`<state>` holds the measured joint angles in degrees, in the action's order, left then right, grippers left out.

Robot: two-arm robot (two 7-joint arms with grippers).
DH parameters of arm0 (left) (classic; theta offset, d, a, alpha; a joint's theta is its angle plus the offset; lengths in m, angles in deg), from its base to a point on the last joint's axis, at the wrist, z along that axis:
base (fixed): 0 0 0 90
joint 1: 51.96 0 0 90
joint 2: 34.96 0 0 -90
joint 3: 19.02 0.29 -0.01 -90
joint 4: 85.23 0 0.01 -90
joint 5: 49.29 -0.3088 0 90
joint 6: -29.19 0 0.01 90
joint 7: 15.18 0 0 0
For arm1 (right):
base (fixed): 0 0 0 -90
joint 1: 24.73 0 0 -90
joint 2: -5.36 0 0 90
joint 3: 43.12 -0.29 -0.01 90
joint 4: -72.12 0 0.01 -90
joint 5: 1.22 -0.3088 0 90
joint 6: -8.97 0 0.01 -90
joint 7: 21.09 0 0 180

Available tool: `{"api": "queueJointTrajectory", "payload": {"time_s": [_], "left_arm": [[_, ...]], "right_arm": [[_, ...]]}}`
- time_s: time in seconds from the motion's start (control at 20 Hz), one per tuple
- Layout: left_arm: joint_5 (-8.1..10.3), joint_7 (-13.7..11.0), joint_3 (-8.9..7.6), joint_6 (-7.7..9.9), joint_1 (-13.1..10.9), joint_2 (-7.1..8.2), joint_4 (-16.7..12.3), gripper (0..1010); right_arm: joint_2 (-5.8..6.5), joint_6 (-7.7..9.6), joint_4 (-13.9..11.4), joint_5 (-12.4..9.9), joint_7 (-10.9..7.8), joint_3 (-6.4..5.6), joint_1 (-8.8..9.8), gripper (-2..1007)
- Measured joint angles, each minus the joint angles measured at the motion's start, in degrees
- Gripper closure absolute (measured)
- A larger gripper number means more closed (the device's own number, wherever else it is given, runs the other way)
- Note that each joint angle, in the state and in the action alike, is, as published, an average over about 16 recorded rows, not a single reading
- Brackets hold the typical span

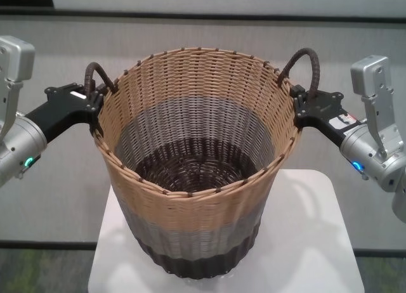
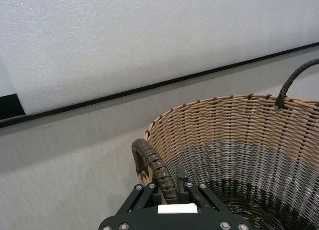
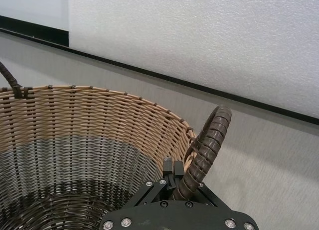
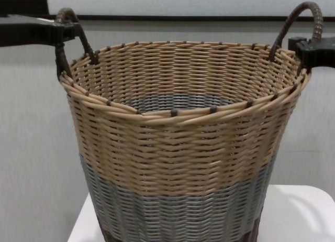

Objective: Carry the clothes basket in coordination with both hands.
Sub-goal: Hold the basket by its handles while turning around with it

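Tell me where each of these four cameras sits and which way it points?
Head: high up, looking down into the basket on a white table; both arms show, left hand and right hand at the handles.
Chest: lower, facing the basket's side; both hands show.
Left wrist: behind the left hand, shut on the left handle.
Right wrist: behind the right hand, shut on the right handle.
Both wrist views share the basket's inside and the wall behind.

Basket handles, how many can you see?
2. Left handle on the basket rim, gripped by the left claw; right handle opposite, gripped by the right claw.
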<state>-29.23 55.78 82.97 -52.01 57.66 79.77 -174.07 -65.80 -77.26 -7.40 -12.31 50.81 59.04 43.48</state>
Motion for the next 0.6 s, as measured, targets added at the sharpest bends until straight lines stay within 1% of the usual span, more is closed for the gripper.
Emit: {"api": "queueJointTrajectory", "payload": {"time_s": [0.6], "left_arm": [[-0.17, 0.0, 0.07, -0.15, 0.0, 0.10, 0.0, 813]], "right_arm": [[-0.01, 0.00, 0.1, 0.0, 0.11, 0.06, -0.05, 984]]}}
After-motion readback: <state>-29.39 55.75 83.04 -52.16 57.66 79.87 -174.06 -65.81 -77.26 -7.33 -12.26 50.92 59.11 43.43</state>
